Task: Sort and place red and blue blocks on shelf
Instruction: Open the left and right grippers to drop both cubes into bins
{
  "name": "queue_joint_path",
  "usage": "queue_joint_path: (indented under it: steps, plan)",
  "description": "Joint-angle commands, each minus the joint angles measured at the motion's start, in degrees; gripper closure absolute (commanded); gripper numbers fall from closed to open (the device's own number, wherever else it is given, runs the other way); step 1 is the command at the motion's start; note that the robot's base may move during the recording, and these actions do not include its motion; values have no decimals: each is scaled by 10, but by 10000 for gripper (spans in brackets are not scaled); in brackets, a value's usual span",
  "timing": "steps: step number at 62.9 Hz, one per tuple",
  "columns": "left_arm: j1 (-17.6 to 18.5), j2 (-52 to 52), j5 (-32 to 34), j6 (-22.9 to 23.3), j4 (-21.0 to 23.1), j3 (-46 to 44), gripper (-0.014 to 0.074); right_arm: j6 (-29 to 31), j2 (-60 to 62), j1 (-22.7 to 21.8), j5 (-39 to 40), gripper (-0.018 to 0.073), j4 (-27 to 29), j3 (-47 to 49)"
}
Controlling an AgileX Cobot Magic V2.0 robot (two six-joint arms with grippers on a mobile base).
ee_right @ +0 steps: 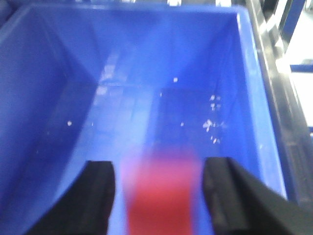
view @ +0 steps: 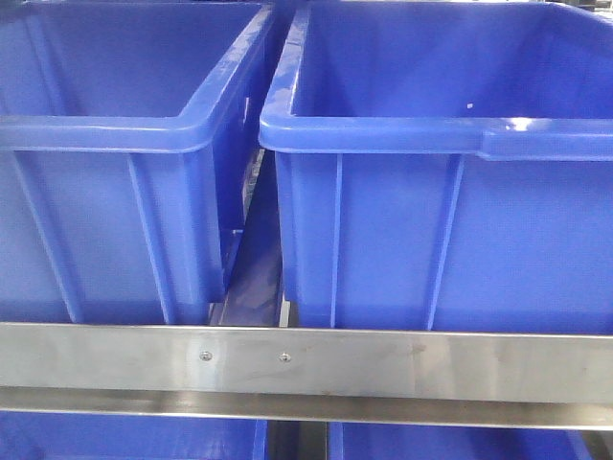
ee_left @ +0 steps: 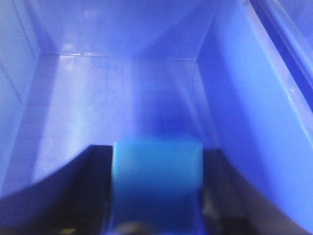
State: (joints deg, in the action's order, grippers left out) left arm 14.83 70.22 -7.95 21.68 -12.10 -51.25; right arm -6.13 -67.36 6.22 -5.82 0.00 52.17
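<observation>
In the left wrist view the blue block (ee_left: 156, 169) sits squeezed between the two black fingers of my left gripper (ee_left: 156, 154), touching both, above the floor of a blue tub (ee_left: 122, 98). In the right wrist view the red block (ee_right: 159, 200) shows as a blurred shape between the fingers of my right gripper (ee_right: 159, 167). Blue gaps show on both sides of it, so the jaws stand open and apart from it, over the inside of a blue tub (ee_right: 146, 88). The shelf's brushed-metal front rail (view: 383, 364) with two screws crosses the front view; neither gripper shows there.
Two large blue tubs stand side by side on the shelf, the left tub (view: 105, 134) and the right tub (view: 441, 134), with a narrow gap between them. More blue tubs show below the rail. White specks lie on the right tub's floor (ee_right: 212, 125).
</observation>
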Motion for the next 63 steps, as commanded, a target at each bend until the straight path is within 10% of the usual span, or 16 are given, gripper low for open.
queue_joint_path:
  steps: [1,18,26,30,63]
  plan:
    - [-2,-14,50,4,-3,-23,116,4,12,0,38,43,-10,23]
    - [-2,-14,48,4,-3,-23,169,4,12,0,35,70,-10,23]
    - [-2,-25,33,4,-2,-23,483,4,16,0,30,372,-10,23]
    - [-2,-35,25,4,-1,-23,447,4,24,0,17,526,-10,23]
    - [-2,-252,-11,4,-1,116,467,4,198,0,-29,492,-10,-114]
